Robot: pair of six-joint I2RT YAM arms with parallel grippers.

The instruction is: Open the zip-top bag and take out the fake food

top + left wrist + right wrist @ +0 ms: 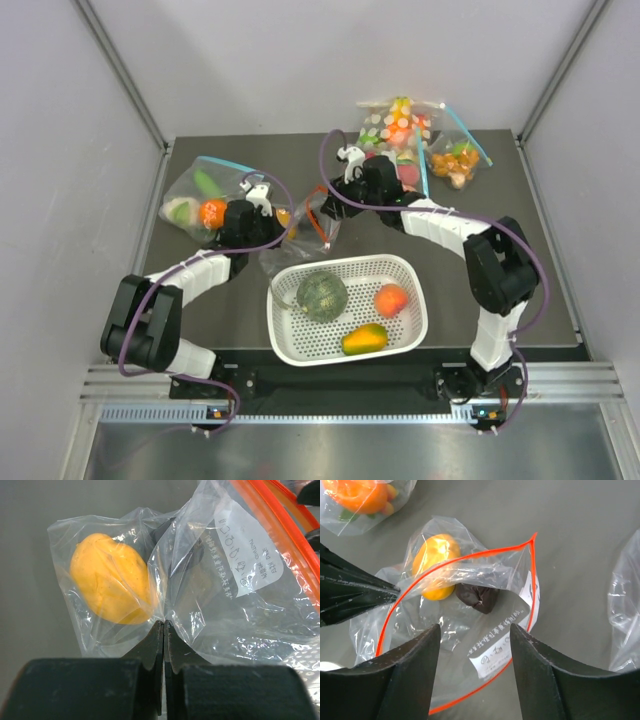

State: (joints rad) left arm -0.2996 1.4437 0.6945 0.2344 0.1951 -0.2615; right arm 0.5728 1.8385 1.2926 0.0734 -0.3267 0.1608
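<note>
Two toys lie inside the bag [495, 625]: an orange [435, 560] and a dark piece [477, 597], touching each other at its closed end. The bag rests near the middle of the desk [240, 310], just beyond the basket [345, 260] at the near edge. Its red-orange mouth stands open as a loop.

Left gripper [164, 625]: clenched on a fold of the bag's film beside the orange.

Right gripper [475, 630]: fingers spread, poised over the open mouth. The near stretch of the zip strip is hidden behind them, so contact with the rim cannot be judged.

Basket contents: melon [322, 296], peach [391, 299], mango [364, 339].

From above, both wrists cover the edges of the bag and its toys are hard to make out. In the left wrist view the dark piece is only a shadow behind creased film. The label [250, 555] print is too small to read. Blue-zipped bags [195, 200] lie toward the far left and far right corners, one cut off at the right wrist view's edge.
</note>
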